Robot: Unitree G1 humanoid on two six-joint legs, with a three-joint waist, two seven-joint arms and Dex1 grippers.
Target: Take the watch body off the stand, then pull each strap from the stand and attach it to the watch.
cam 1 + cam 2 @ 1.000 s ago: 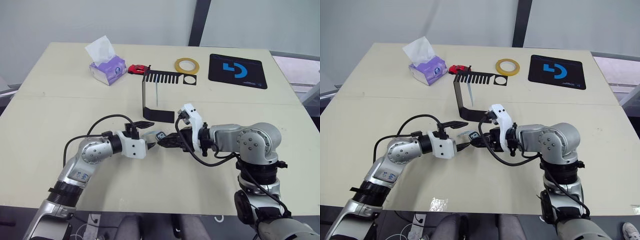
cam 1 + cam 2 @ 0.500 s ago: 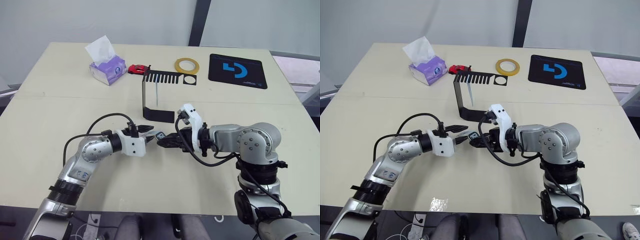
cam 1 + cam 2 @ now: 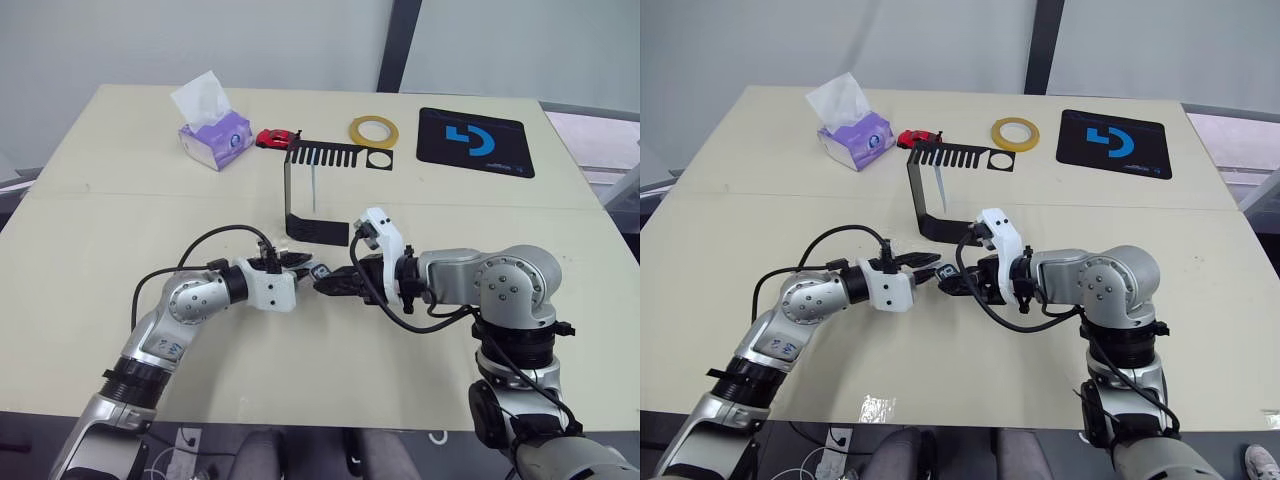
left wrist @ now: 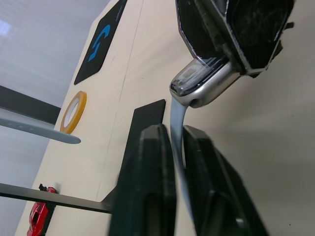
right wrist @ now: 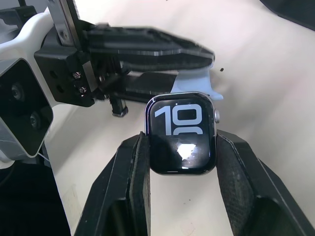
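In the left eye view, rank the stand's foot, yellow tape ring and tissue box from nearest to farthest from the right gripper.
From the right gripper, which holds the watch body:
1. Stand foot, just behind it.
2. Yellow tape ring, far side, slightly right.
3. Tissue box, far left corner.

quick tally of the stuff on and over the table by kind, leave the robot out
watch body: 1
straps: 2
stand: 1
tissue pack: 1
red toy car: 1
yellow tape ring: 1
black mat: 1
total: 8
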